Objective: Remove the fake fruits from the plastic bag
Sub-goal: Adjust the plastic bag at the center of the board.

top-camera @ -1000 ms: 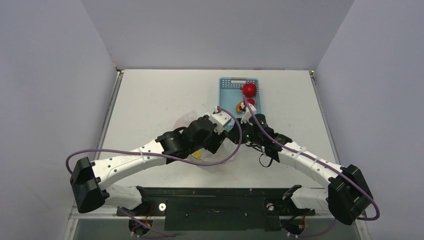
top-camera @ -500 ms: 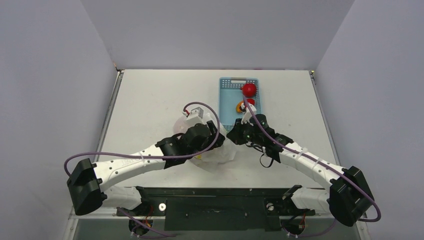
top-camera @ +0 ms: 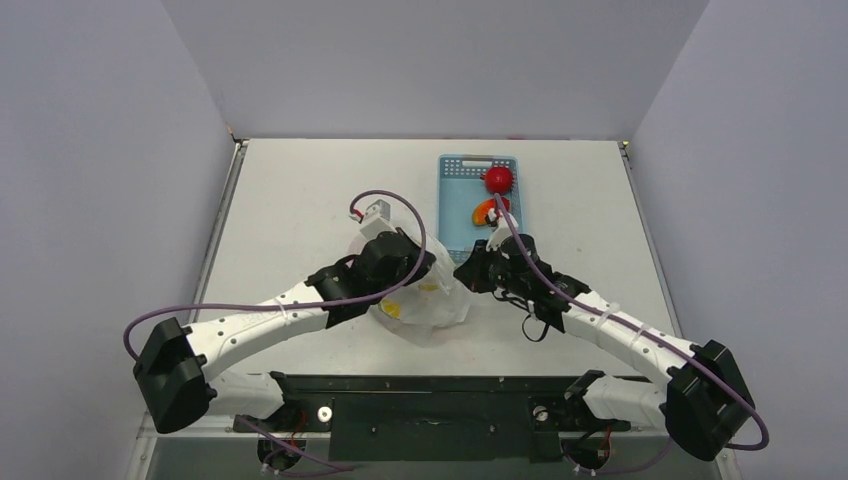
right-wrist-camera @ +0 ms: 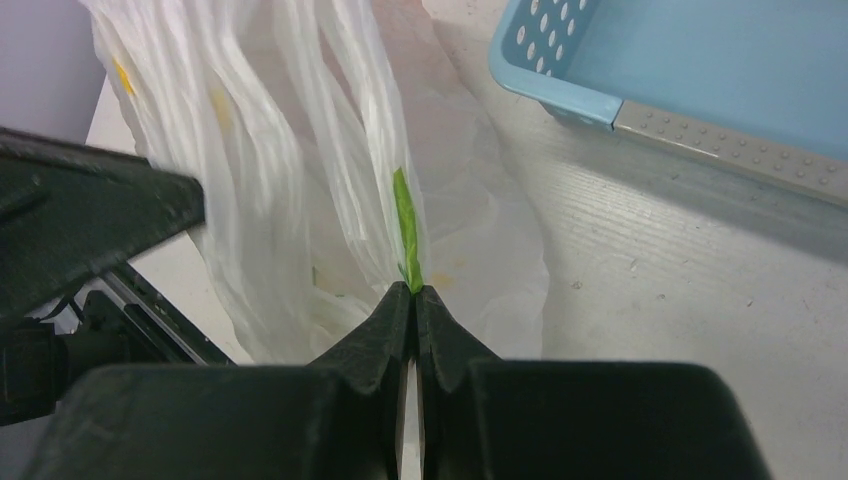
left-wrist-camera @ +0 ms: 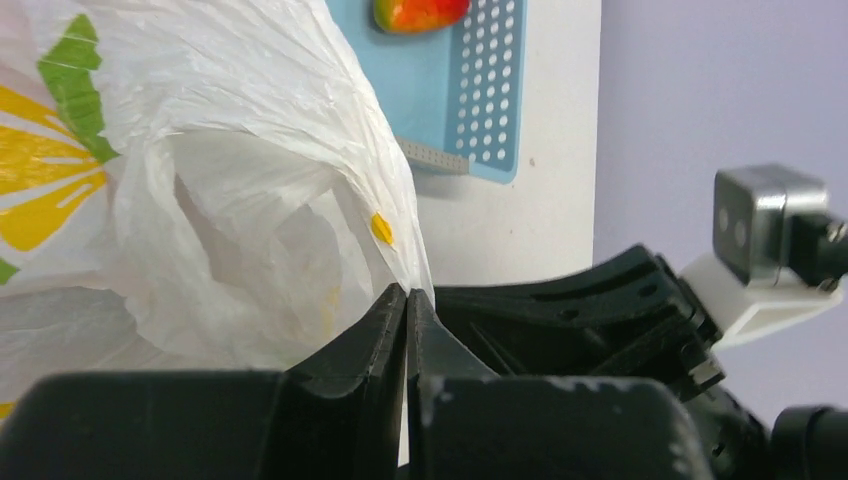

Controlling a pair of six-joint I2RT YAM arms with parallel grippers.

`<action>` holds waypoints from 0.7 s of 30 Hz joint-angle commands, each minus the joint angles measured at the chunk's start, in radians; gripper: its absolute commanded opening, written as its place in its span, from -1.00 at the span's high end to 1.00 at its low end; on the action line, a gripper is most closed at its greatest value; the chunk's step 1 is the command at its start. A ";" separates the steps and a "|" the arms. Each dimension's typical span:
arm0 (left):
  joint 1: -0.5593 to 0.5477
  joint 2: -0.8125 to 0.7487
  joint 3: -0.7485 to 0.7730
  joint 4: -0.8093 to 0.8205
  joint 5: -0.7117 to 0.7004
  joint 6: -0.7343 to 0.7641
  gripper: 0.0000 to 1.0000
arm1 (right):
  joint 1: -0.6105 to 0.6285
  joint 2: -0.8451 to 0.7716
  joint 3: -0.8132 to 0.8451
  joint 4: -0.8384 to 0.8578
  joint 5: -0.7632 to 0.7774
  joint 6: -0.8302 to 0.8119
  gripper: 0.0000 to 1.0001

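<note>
The plastic bag (top-camera: 432, 308) lies crumpled at mid-table between my two arms, white and crinkly with yellow and green print. My left gripper (top-camera: 430, 268) is shut on a fold of its film, which the left wrist view shows pinched at the fingertips (left-wrist-camera: 407, 292) beside the bag (left-wrist-camera: 220, 190). My right gripper (top-camera: 463, 272) is shut on the opposite edge, where a green printed strip of the bag (right-wrist-camera: 300, 170) runs into the closed tips (right-wrist-camera: 412, 291). The fake fruits in view are in the blue tray; none shows through the film.
A blue perforated tray (top-camera: 455, 190) stands just behind the bag, holding a round red apple (top-camera: 498, 180) and a red-orange mango (top-camera: 486, 212). Its corner shows close to both grippers (left-wrist-camera: 480, 90) (right-wrist-camera: 560, 95). Grey walls enclose the table on three sides.
My left gripper has turned over the bag and closed on the film. The right gripper has stayed shut on the bag.
</note>
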 commanded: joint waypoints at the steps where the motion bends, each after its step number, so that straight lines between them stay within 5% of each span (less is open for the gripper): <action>1: 0.038 -0.103 0.077 -0.070 -0.138 -0.059 1.00 | 0.053 -0.058 -0.013 0.014 0.156 0.077 1.00; 6: 0.060 -0.230 0.063 -0.313 -0.426 -0.283 1.00 | 0.091 -0.060 -0.028 -0.019 0.304 0.125 1.00; 11: 0.169 -0.384 0.072 -0.497 -0.528 -0.338 1.00 | 0.102 -0.044 0.017 -0.031 0.303 0.098 1.00; 16: 0.312 -0.523 0.076 -0.622 -0.458 -0.235 1.00 | 0.118 -0.082 0.025 -0.020 0.306 0.042 1.00; 21: 0.378 -0.557 0.068 -0.616 -0.220 0.016 1.00 | 0.119 -0.046 0.051 -0.007 0.250 -0.045 1.00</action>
